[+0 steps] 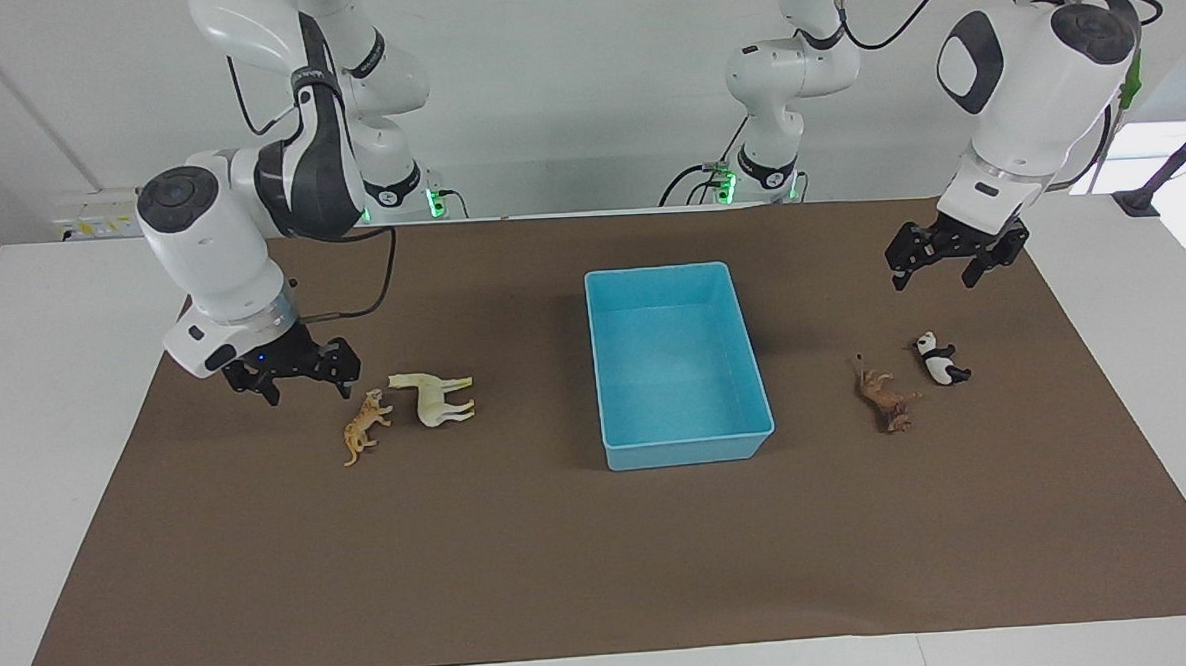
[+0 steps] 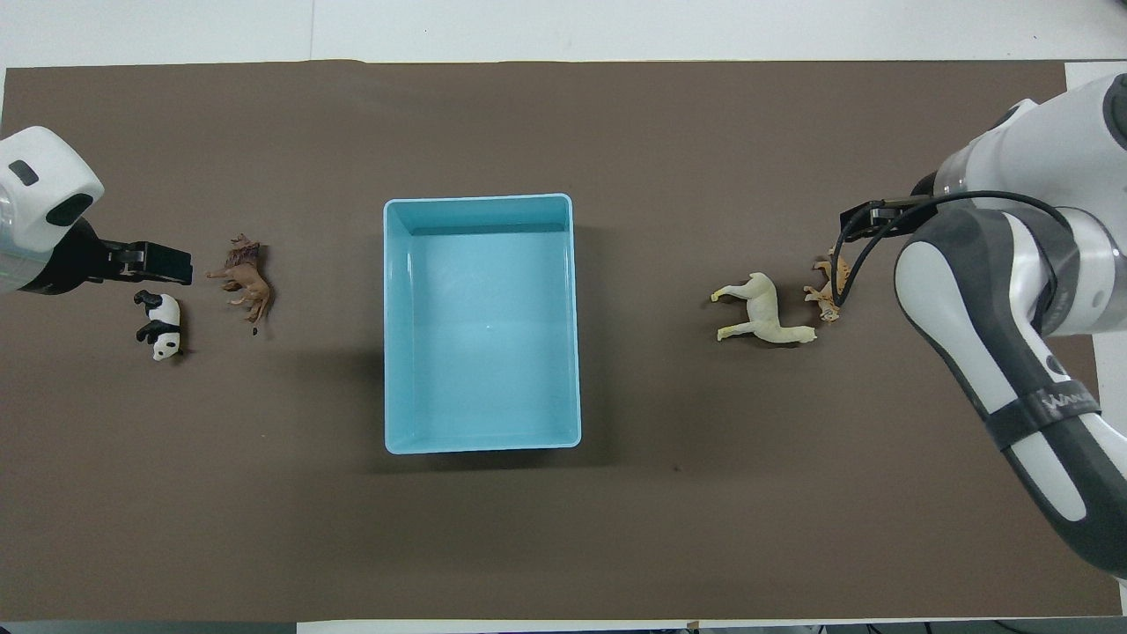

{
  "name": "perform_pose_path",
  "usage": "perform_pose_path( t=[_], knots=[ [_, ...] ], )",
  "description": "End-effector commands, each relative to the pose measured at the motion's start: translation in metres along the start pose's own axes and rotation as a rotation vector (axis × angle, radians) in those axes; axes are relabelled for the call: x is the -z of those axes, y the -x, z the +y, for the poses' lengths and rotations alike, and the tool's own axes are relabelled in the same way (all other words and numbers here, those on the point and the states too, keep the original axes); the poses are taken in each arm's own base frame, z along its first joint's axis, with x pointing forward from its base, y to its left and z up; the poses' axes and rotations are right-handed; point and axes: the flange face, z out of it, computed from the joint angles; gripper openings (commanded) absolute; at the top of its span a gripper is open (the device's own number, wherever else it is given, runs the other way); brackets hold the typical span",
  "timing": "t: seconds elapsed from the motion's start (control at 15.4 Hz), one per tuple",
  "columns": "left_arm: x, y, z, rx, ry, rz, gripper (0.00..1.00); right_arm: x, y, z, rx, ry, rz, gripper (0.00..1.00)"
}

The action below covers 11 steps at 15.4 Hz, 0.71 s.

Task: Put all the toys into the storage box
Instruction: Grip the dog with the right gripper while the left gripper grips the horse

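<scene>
The light blue storage box (image 1: 677,369) stands empty at the middle of the mat, and it also shows in the overhead view (image 2: 482,335). The orange tiger (image 1: 365,428) and the cream-yellow horse (image 1: 438,397) lie side by side toward the right arm's end. My right gripper (image 1: 303,384) is open and empty, raised over the mat just beside the tiger (image 2: 828,289), which my right arm's cable partly hides from above. The brown lion (image 1: 886,397) and the panda (image 1: 940,358) lie toward the left arm's end. My left gripper (image 1: 936,273) is open and empty, raised over the mat by the panda (image 2: 159,324).
A brown mat (image 1: 523,556) covers most of the white table (image 1: 45,397). In the overhead view the horse (image 2: 762,313) lies between the box and the tiger. The lion (image 2: 243,278) lies between the box and the panda.
</scene>
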Motion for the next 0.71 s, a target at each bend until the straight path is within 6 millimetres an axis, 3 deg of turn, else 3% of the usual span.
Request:
perform_pose_path(
  t=[0.0,0.19,0.39,0.65],
  knots=[
    [-0.048,0.005,-0.010,0.017,-0.017,0.051,1.00,-0.040,0.008,0.000,-0.054,-0.019,-0.010,1.00],
    [-0.088,0.003,-0.025,0.045,-0.015,0.071,1.00,-0.079,0.022,-0.001,-0.126,-0.018,-0.016,0.99],
    [-0.113,-0.006,-0.026,0.065,-0.010,0.081,1.00,-0.101,0.033,0.001,-0.153,-0.015,-0.043,0.99],
    [-0.136,-0.001,-0.014,0.156,-0.002,0.082,1.00,-0.111,0.041,0.004,-0.157,-0.016,-0.034,0.95]
  ],
)
